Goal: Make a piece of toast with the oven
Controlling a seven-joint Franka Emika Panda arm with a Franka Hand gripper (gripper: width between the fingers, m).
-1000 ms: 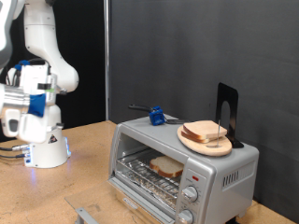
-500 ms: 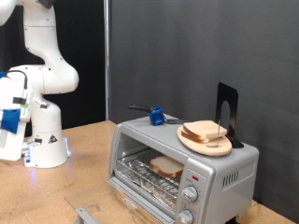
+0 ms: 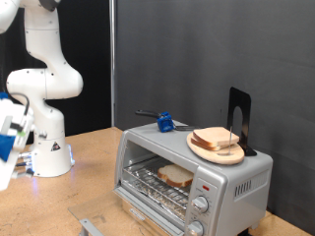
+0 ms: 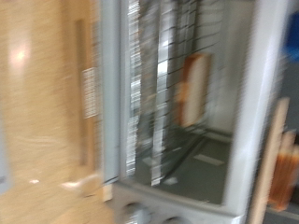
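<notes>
The silver-grey oven (image 3: 236,182) stands at the exterior view's lower right. One piece of toast (image 3: 175,176) lies on the wire rack inside it. Two more slices rest on a round wooden plate (image 3: 202,147) on the oven's top. My gripper (image 3: 8,138) is at the far left edge, blurred and partly cut off, far from the oven. The wrist view is blurred; it shows the oven (image 4: 112,103), its rack and the toast (image 4: 194,89) inside. No fingers show clearly there.
A black-handled tool (image 3: 164,122) and a black stand (image 3: 239,118) sit on the oven's top. The robot's white base (image 3: 49,152) stands on the wooden table (image 3: 89,177) at the left. A grey metal piece (image 3: 87,226) lies at the bottom edge.
My hand has swung left and slightly down, to the exterior view's left edge. The oven, the toast and the plate have not moved.
</notes>
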